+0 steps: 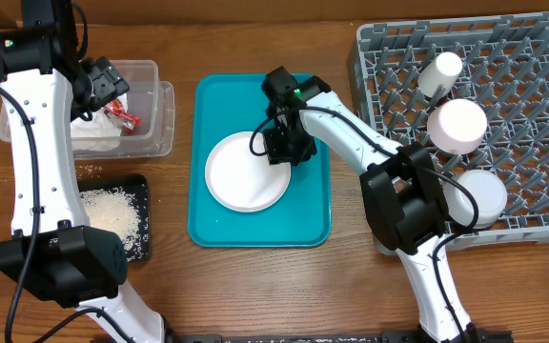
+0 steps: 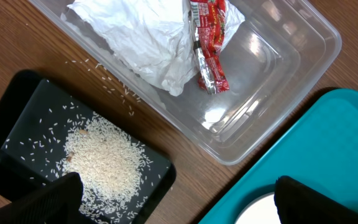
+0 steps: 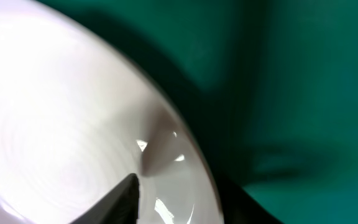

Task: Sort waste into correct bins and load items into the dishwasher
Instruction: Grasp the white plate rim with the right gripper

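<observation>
Plate [image 1: 241, 176] flat on teal tray [image 1: 208, 105]; right hand [image 1: 287, 143] straddles its rim, likely to lift it to rack [image 1: 532, 57], clamp unclear. Left hand [image 2: 182, 196] open, empty, above tub [image 2: 291, 93].

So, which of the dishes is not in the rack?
The large plate: it lies on the teal tray; the cup and two bowls sit in the grey rack.

Wood table [image 1: 255, 38], clear tub [image 1: 165, 119] top L, black tray [image 1: 136, 191] below, teal tray [image 1: 308, 205] ctr, grey rack [image 1: 541, 57] R
</observation>
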Controlling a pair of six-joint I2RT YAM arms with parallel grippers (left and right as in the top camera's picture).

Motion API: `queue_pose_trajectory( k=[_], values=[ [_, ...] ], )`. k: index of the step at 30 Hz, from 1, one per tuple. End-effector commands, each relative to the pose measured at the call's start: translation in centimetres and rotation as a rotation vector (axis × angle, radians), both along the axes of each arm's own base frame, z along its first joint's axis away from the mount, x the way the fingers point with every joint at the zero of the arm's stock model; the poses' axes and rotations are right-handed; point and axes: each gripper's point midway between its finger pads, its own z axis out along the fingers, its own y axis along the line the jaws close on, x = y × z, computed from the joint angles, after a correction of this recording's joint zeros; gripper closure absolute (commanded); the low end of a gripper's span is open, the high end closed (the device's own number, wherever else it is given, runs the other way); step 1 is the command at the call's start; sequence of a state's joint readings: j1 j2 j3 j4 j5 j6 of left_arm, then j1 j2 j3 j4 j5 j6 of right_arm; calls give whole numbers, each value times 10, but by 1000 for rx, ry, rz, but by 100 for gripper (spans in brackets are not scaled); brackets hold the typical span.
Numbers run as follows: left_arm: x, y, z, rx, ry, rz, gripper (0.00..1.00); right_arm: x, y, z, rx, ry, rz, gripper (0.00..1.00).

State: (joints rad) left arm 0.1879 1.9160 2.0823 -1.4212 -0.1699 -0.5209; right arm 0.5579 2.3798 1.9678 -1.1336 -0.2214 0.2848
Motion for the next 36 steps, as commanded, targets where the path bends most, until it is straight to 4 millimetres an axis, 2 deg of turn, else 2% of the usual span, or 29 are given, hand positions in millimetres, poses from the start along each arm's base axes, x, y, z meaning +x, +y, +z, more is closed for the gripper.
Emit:
queue_pose_trajectory(
  k=[1, 2, 6, 7, 9, 15, 21, 24, 26, 28, 33, 36],
  values=[
    [2, 5, 8, 26, -19, 1, 0, -6, -5, -8, -18, 22, -6, 68],
    [2, 5, 8, 26, -19, 1, 0, -6, -5, -8, -18, 22, -6, 72],
    [2, 5, 8, 26, -19, 1, 0, -5, -6, -8, -19, 26, -16, 79],
    [2, 5, 8, 26, -19, 1, 0, -5, -6, -7, -20, 28, -20, 82],
    [2, 5, 8, 26, -19, 1, 0, -5, -7, -6, -22, 29, -21, 96],
    [2, 5, 8, 26, -19, 1, 0, 8, -21, 19, -21, 29, -61, 96],
    [2, 5, 8, 26, -19, 1, 0, 39, -54, 73, 5, -21, -132, 96],
    [2, 5, 8, 26, -19, 1, 0, 57, -80, 108, 2, -77, -191, 96],
    [2, 5, 8, 26, -19, 1, 0, 70, -105, 131, -29, -134, -236, 96],
    [2, 5, 8, 26, -19, 1, 0, 82, -136, 152, -96, -207, -292, 96],
    [2, 5, 8, 26, -19, 1, 0, 102, -231, 194, -332, -365, -536, 96],
    [2, 5, 8, 26, -19, 1, 0, 105, -268, 207, -388, -402, -617, 96]
  ],
)
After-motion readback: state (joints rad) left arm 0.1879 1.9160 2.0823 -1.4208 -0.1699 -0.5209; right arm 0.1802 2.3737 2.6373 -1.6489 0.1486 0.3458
